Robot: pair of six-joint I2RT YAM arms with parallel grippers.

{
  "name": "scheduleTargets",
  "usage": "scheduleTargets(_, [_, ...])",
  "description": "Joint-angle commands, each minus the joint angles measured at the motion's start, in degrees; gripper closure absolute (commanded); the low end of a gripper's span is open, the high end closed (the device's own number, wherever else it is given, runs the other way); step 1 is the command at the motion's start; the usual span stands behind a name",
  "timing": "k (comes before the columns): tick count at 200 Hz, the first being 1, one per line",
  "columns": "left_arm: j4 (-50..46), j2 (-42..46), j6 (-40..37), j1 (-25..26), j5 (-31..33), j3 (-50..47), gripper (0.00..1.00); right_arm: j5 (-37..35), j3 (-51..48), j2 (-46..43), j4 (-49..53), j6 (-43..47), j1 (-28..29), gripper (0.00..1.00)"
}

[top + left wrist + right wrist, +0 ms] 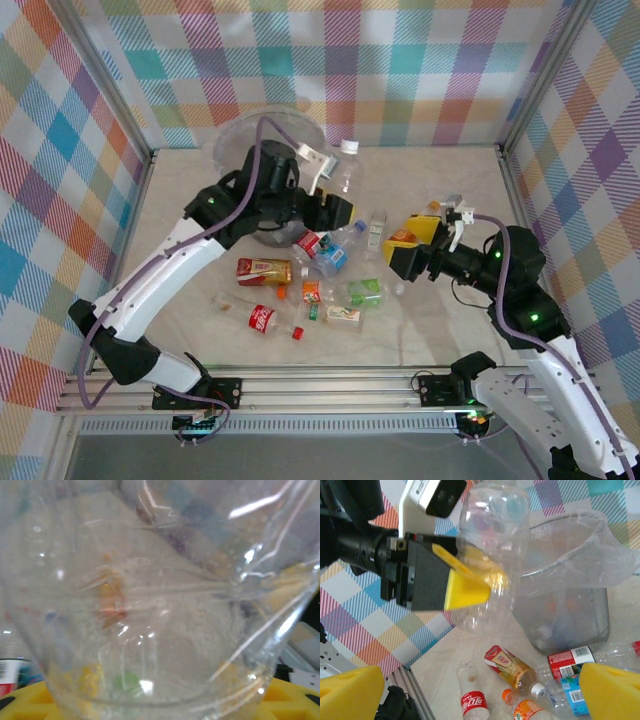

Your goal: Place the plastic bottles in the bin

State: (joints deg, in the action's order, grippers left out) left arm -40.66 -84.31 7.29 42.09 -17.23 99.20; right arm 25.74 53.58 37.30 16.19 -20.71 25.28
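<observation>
At the back of the table (450,180), close to the checked wall, the bin (580,615) stands upright with its clear bag liner (600,555) spread out over the rim; coloured shapes show dimly through its wall, too blurred to identify. Left gripper (485,582): clamped on a clear bottle (492,540) with a white cap (349,146), one yellow pad lying across the bottle's body (the left wrist view shows this bottle's transparent wall right up against the lens, with yellow pads along the lower edge). The held bottle is lifted off the table, roughly upright, just beside the bin's rim and not inside the bin. Right gripper (480,680): jaws wide apart, nothing gripped between its yellow pads (350,692); it hovers high over the table on the right side, facing the bin. An orange-labelled bottle (530,711) lies on the table well below the gap between those pads. Loose bottles lie on their sides in a cluster at mid-table, in front of the bin: a red-labelled tea bottle (507,666), a Coca-Cola bottle (262,319), a blue-labelled bottle (335,255) and a green-labelled bottle (365,292), with several smaller ones between them.
</observation>
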Motion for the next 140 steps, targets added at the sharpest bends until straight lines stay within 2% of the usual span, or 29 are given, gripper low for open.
scheduleTargets(1, [-10.1,-2.4,-6.1,-2.9,5.6,5.6,0.43,-3.5,1.5,-1.5,-1.0,1.7,2.0,0.0])
scheduleTargets(41, [-16.1,-7.4,-9.6,-9.4,8.2,15.5,0.43,-9.1,1.0,0.1,-2.9,2.7,9.2,0.0])
scheduleTargets(109, [-20.2,-15.9,-15.4,-16.8,16.8,25.8,0.42,-32.0,2.2,5.8,-4.7,12.2,30.2,0.0])
scheduleTargets(140, [-21.9,-20.6,-16.8,-19.4,17.8,29.0,0.42,-42.1,3.6,9.1,-5.0,16.7,37.6,0.0])
